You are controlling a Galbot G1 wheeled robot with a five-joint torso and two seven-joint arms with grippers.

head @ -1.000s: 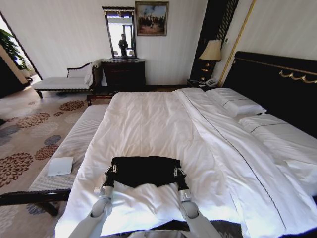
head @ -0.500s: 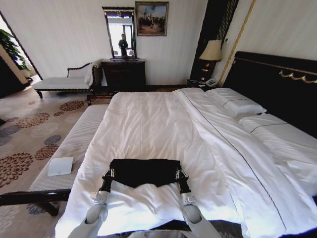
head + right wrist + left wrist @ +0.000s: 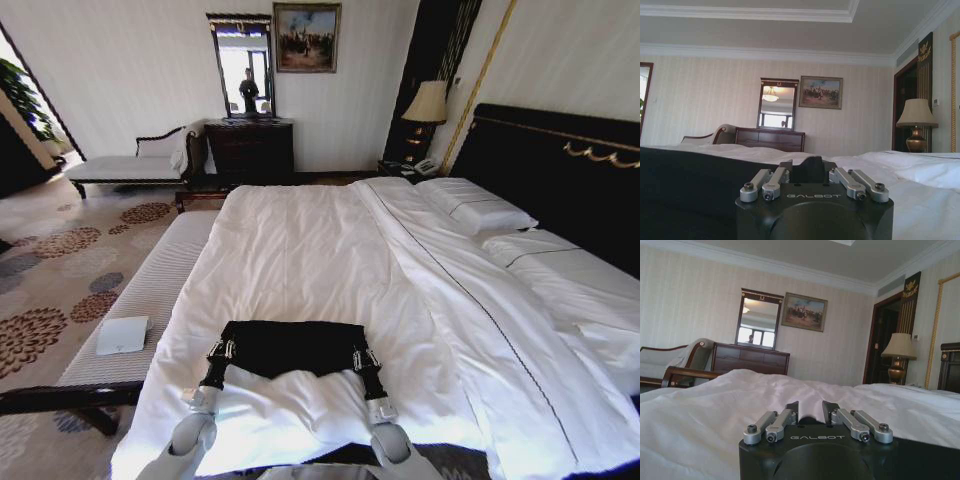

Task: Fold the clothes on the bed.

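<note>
The clothes (image 3: 290, 345), a black top, lie flat on the white duvet near the foot of the bed (image 3: 330, 230). My left gripper (image 3: 221, 351) is opening at the top's near left corner. At the near right corner my right gripper (image 3: 365, 357) is opening too. Between the two grippers the near edge curves back, baring white duvet. The left gripper (image 3: 810, 409) has its fingers partly open low over the duvet. A tuft of black cloth sits between the opening fingers of the right gripper (image 3: 809, 167), and the clothes (image 3: 690, 180) spread out dark beside it.
A pale bench (image 3: 150, 290) runs along the bed's left side with a white folded item (image 3: 122, 334) on it. Pillows (image 3: 475, 205) and the black headboard (image 3: 560, 165) are at the right. A dresser (image 3: 250, 148) and lamp (image 3: 428, 102) stand by the far wall.
Both grippers have drawn back a little toward me, and the black top has slid slightly with them toward the foot of the bed.
</note>
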